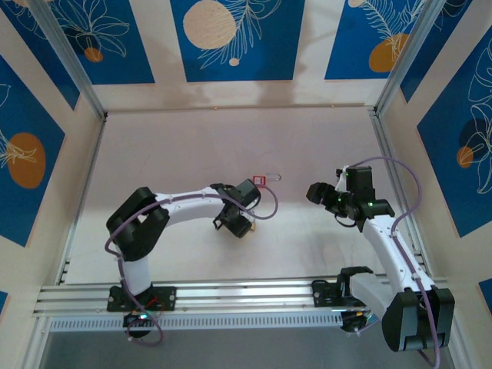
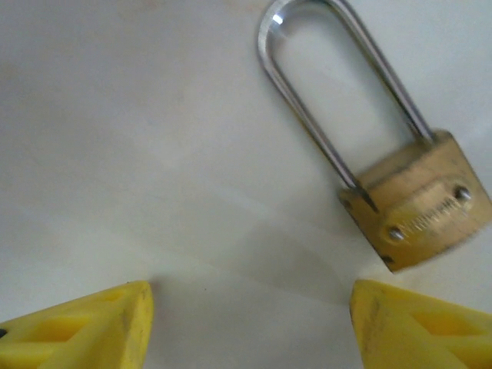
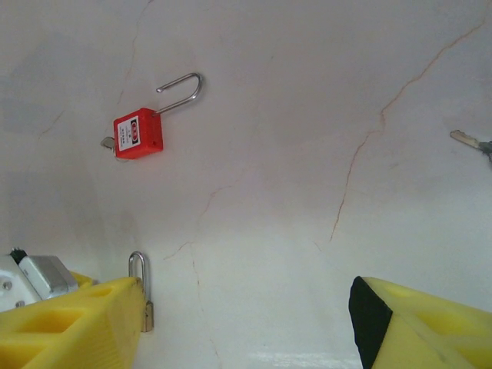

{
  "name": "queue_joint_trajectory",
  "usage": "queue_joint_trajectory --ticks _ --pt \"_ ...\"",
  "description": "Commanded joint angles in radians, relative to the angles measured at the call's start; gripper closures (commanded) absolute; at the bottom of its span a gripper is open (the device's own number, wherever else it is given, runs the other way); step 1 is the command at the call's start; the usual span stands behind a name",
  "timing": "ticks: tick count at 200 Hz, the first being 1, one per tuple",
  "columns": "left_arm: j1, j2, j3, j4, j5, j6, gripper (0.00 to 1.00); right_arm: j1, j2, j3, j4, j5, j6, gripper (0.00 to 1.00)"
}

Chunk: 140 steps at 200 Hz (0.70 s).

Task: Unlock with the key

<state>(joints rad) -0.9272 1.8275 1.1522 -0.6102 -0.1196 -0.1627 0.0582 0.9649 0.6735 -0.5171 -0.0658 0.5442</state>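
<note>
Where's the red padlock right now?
Mid-table in the top view, the red-bodied padlock with silver shackle lies just beyond the left arm's wrist.

Your two white-and-black arms, each tipped with a yellow-fingered tool.
Your left arm (image 1: 184,204) and right arm (image 1: 388,250) have white tubular links, black joint housings and a looping lilac cable (image 1: 415,181). A small green light (image 1: 371,205) glows on the right wrist. The left tool (image 2: 250,300) and right tool (image 3: 247,296) carry blocky yellow plastic fingers (image 2: 92,323).
</note>
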Motion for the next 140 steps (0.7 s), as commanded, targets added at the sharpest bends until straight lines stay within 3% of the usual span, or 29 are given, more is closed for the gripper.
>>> queue_joint_trajectory --ticks 1,91,140 --pt "-0.035 -0.026 -0.001 -0.003 0.034 -0.043 0.32 -0.008 -0.002 0.028 -0.008 0.004 -0.015 0.28" --pt "-0.065 0.008 0.091 0.008 0.000 -0.079 0.32 -0.030 -0.009 0.004 0.008 -0.008 -0.017 0.28" --pt "-0.013 -0.185 0.189 -0.076 -0.053 -0.024 0.29 -0.114 0.067 0.017 0.032 0.045 0.001 0.32"
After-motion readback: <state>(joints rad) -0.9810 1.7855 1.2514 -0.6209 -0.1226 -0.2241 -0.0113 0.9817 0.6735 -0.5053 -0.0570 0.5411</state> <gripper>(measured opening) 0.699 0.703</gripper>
